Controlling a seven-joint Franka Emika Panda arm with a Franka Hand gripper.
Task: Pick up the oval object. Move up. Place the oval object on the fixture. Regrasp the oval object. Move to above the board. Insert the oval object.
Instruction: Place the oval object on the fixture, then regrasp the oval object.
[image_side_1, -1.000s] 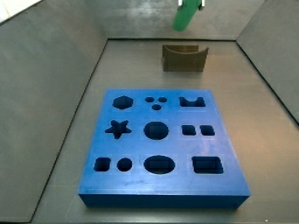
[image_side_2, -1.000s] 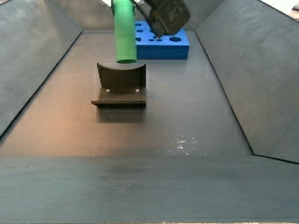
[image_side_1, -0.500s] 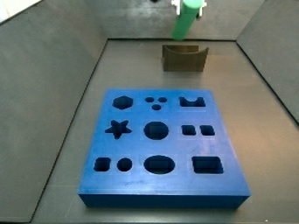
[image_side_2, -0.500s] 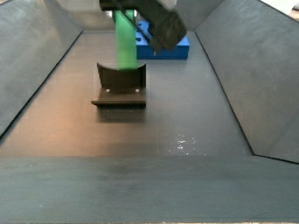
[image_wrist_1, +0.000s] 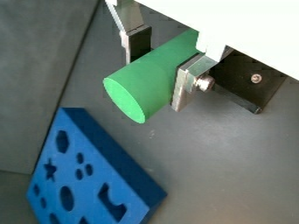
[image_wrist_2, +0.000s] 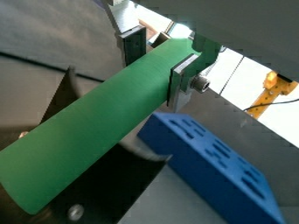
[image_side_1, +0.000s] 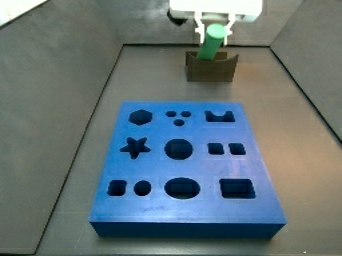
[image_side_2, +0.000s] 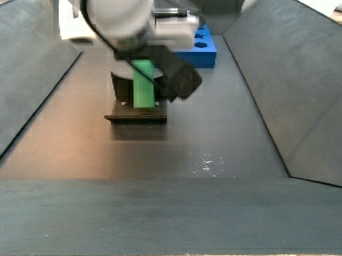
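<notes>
Gripping the oval object (image_wrist_1: 149, 80) between both silver fingers (image_wrist_1: 190, 80), the tool (image_side_1: 214, 20) hung directly over the fixture (image_side_1: 211, 67). Rod's long axis ran down from the tool toward the fixture's notch, steeply tilted; lower end looked at or just inside it, contact not confirmable. Board (image_side_1: 185, 166) sat well apart from the fixture, nearer that side camera. Side view (image_side_2: 143, 83) showed rod fronting the fixture; a wrist view showed pads clamped near the rod's upper end, not seating.
</notes>
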